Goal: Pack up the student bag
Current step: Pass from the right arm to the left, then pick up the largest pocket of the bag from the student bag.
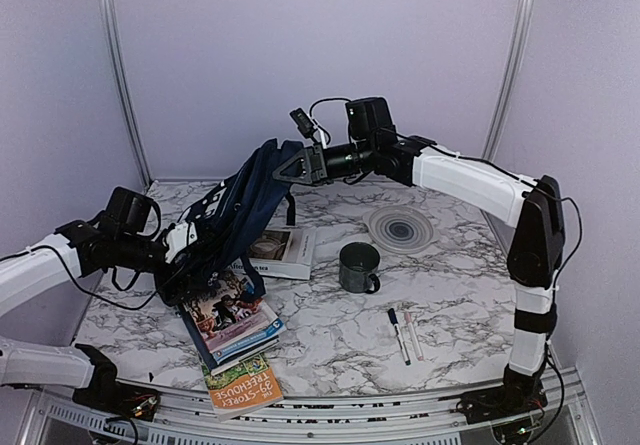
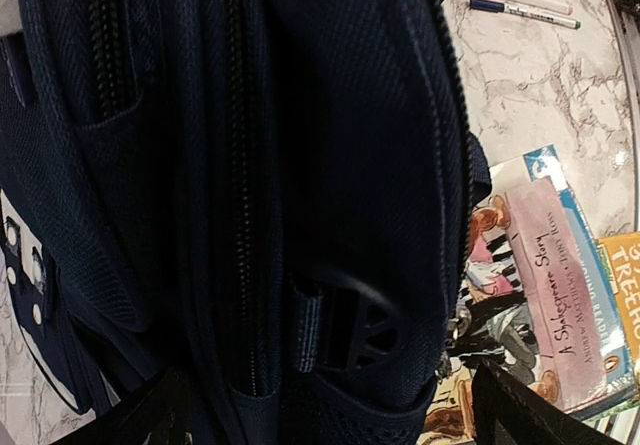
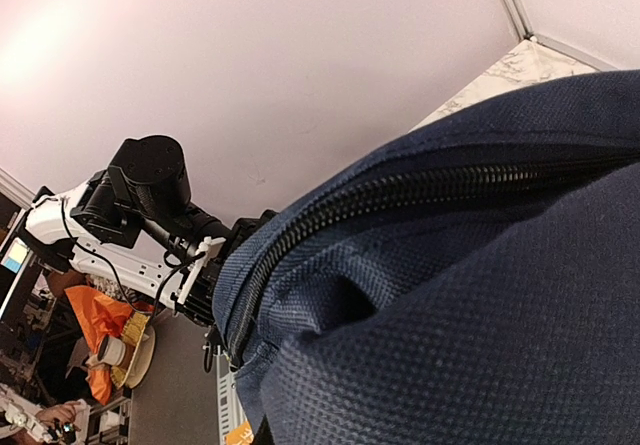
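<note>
Marbled surface (image 1: 470,305): student bag (image 1: 240,210) hangs tilted at 10 o'clock from the mug (image 1: 358,267), with its lower end over the books (image 1: 232,317). Right end effector (image 1: 298,166) is pressed together, pinching the bag's top edge. Left end effector (image 1: 178,245) is spread wide at the bag's 8 o'clock. Its fingers (image 2: 520,405) flank the side panel; I can't tell if they touch.

I am looking into a robot lab test cell, plain pale panel walls (image 1: 300,55) on the left, far and right sides, aluminium corner posts (image 1: 118,65), marble-pattern tabletop (image 1: 470,305), metal rail (image 1: 400,402) along the near edge, my left arm (image 1: 35,270) and right arm (image 1: 535,265) mounted there.
</note>
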{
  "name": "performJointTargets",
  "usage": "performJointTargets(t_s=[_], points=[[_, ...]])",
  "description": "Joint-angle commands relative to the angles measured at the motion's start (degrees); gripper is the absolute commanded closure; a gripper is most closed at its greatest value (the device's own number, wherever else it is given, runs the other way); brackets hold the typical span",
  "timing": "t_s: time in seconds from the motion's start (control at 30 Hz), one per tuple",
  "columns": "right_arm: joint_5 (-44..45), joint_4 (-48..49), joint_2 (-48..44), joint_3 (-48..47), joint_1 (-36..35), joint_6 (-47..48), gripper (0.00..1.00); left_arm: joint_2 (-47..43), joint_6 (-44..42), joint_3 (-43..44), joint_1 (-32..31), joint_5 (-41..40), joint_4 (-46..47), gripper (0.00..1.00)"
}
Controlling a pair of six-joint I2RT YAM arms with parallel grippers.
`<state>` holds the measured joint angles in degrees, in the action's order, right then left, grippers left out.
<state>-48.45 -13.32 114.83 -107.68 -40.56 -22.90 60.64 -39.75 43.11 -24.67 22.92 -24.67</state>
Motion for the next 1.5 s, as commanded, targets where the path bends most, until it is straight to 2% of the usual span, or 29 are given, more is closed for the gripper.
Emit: performJointTargets(t_s=[0.0, 0.13, 0.23, 0.37, 0.4, 0.43, 0.47, 0.5, 0.53, 0.57, 0.67, 0.73, 0.83, 0.9, 0.97, 1.03, 1.13, 1.2, 1.3, 1.47], points=[[-2.7, 8.6, -4.7, -0.6, 0.3, -0.3, 1.00, 2.1, -2.9, -1.9, -0.2, -8.5, 3.1, 0.01], [-3.4, 9.4, -4.9, -0.6, 0.4, -0.6, 1.00, 3.7, -3.7, -2.7, -0.4, -12.8, 4.1, 0.02], [-3.8, 9.9, -4.8, 1.1, 0.5, -0.7, 1.00, 3.1, -3.6, -2.8, -0.4, -13.4, 4.9, 0.10], [-3.8, 10.9, -4.8, 1.7, 0.9, -1.4, 1.00, 0.6, -2.8, -3.1, -0.4, -11.4, 4.7, 0.48], [-3.7, 11.1, -4.8, 1.8, 1.2, -1.9, 1.00, 0.0, -2.5, -2.9, -0.4, -10.2, 4.2, 0.60], [-3.1, 11.1, -4.8, 2.0, 1.6, -2.5, 1.00, -0.7, -2.0, -2.7, -0.4, -8.3, 3.9, 0.80], [-1.5, 10.7, -4.7, 2.1, 1.9, -3.0, 1.00, -1.4, -1.2, -2.5, -0.4, -6.9, 4.0, 0.94], [0.6, 9.9, -4.7, 1.9, 2.2, -3.4, 1.00, -2.3, -0.7, -2.3, -0.5, -4.9, 4.1, 1.00], [3.6, 8.7, -4.7, 1.8, 2.5, -3.5, 1.00, -3.1, 0.2, -2.1, -0.4, -3.2, 4.3, 1.00], [6.7, 7.3, -4.7, 1.4, 2.7, -3.4, 0.95, -3.8, 1.6, -1.5, -0.4, -2.0, 4.4, 1.00], [16.3, 0.2, -5.5, 0.2, 2.8, -1.1, 0.70, -4.8, 8.4, 0.6, -0.4, -1.0, 4.5, 1.00], [22.6, -4.9, -7.5, 0.3, 2.8, 1.7, 0.57, -4.6, 12.9, 1.9, -0.4, -1.0, 4.5, 1.00], [32.7, -10.2, -13.0, 3.3, 2.9, 4.1, 0.45, -3.7, 17.3, 3.6, -0.4, -1.7, 4.4, 1.00], [38.9, -12.6, -17.4, 6.4, 2.9, 4.5, 0.41, -2.7, 18.9, 5.3, -0.4, -2.6, 4.2, 1.00], [43.8, -14.1, -22.1, 9.8, 2.8, 3.8, 0.40, -1.6, 20.5, 6.9, -0.4, -3.4, 4.2, 1.00], [47.9, -14.7, -26.6, 13.4, 1.1, 2.7, 0.44, -0.7, 21.8, 7.2, -0.4, -3.0, 4.3, 1.00], [56.2, -9.4, -31.4, 18.8, -8.8, 4.6, 0.59, 0.5, 23.0, 9.0, -0.4, 1.1, 4.8, 1.00], [54.4, 0.6, -32.2, 23.7, -16.3, 7.1, 0.63, 0.8, 24.0, 8.7, -0.4, 3.1, 6.4, 1.00], [49.6, 9.5, -25.9, 25.6, -23.1, 7.3, 0.64, 0.8, 24.6, 8.5, -0.4, 4.3, 6.8, 1.00], [47.4, 12.6, -13.2, 19.8, -26.0, 3.7, 0.71, -0.3, 25.9, 7.8, -0.4, 5.5, 8.0, 1.00]])
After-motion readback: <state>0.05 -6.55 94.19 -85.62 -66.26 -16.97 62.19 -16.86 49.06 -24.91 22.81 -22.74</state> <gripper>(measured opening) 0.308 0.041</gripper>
